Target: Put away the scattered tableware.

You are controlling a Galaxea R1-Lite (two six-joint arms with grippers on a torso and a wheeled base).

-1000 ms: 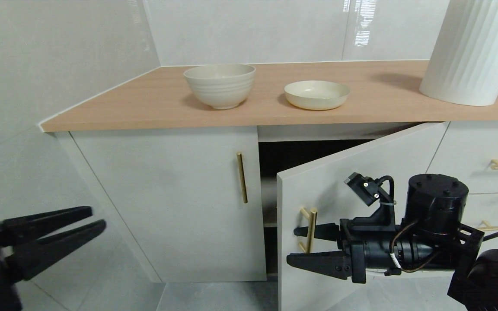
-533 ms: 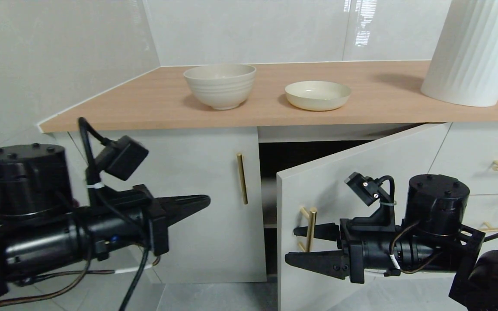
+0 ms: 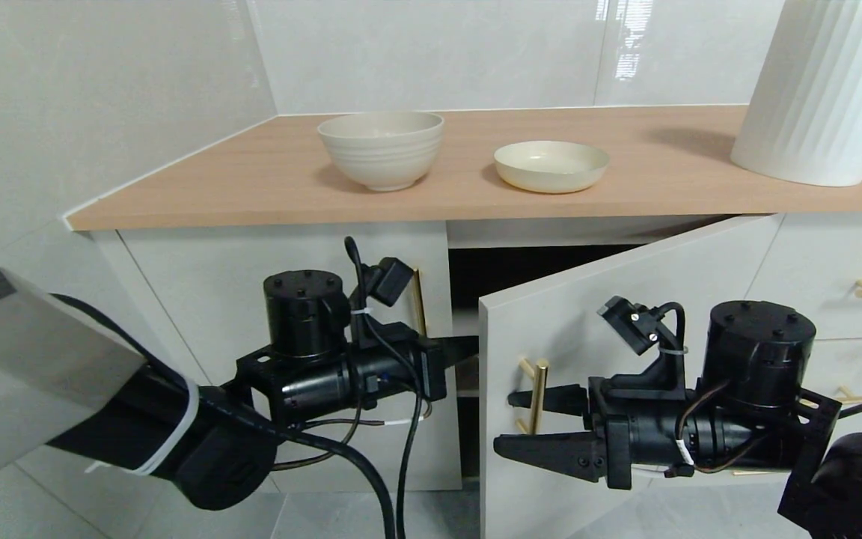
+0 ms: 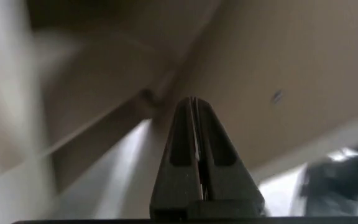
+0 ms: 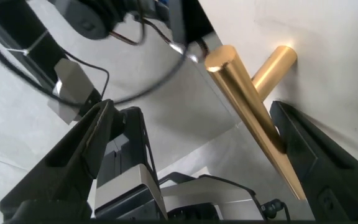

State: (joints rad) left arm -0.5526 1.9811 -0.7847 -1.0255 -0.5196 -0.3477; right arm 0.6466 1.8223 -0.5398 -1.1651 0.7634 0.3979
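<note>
- Black right gripper (image 3: 532, 425) lies on its side, low in front of the open door (image 3: 625, 292).
- Its two fingers are apart, and the door's gold handle (image 3: 541, 393) stands in the space between them.
- From the right wrist, the handle (image 5: 253, 118) crosses that space, with a black finger (image 5: 73, 162) off to one side and the other finger close by it. I cannot tell if that one touches the handle.
- Over on the left, the left gripper (image 3: 465, 346) points into the dark cupboard (image 3: 536, 262), right at the edge of the open door.
- Its fingers (image 4: 179, 137) are pressed together, and nothing is between them.
- Up on the brown counter (image 3: 251, 180) sits the bowl (image 3: 380, 148), right side up, above the shut door (image 3: 251, 284).
- Next to the bowl, on its right, sits the flat dish (image 3: 551, 165). They are near each other but do not touch.
- At the far right of the counter stands a tall white pot (image 3: 824, 90) with ridges down its side.
- A second handle (image 3: 420, 311), also gold, is on the shut door, partly hidden behind the left arm.
</note>
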